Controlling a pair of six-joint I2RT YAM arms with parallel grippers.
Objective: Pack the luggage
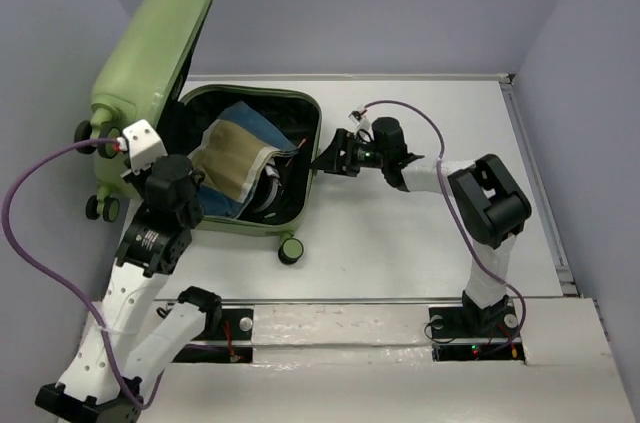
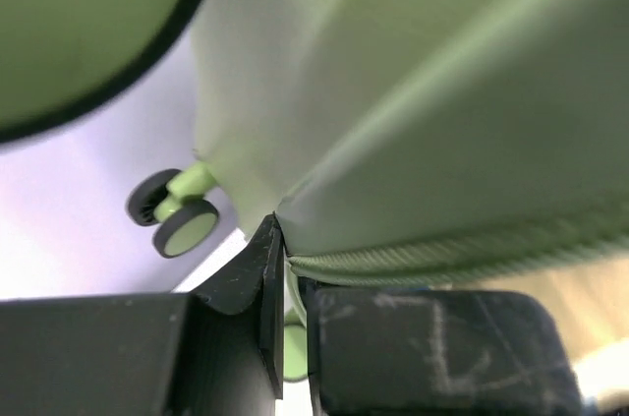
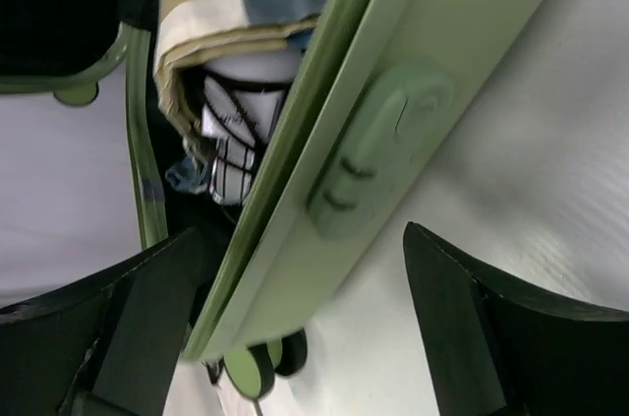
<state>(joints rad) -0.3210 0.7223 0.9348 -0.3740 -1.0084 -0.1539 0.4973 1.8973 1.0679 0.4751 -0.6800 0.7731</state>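
Black fingers of the left gripper [image 2: 290,273] are closed to a slit, apparently pinching the zip edge of the raised lid of the large light-green hard-shell suitcase [image 1: 150,43]. It lies open on the white table [image 1: 400,233]. Right gripper [image 3: 303,239] gapes wide astride the suitcase's right wall, holding nothing.

Risk: the thin pinch slips and the lid drops, or folded tan-and-blue clothing [image 1: 235,158] inside fouls the closing edge.

Shell smooth, corners rounded.

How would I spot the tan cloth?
Find the big green suitcase lying open on the white table. On top of the pile inside lies the tan cloth. It is sandy with pale edges, unlike the blue cloth next to it.
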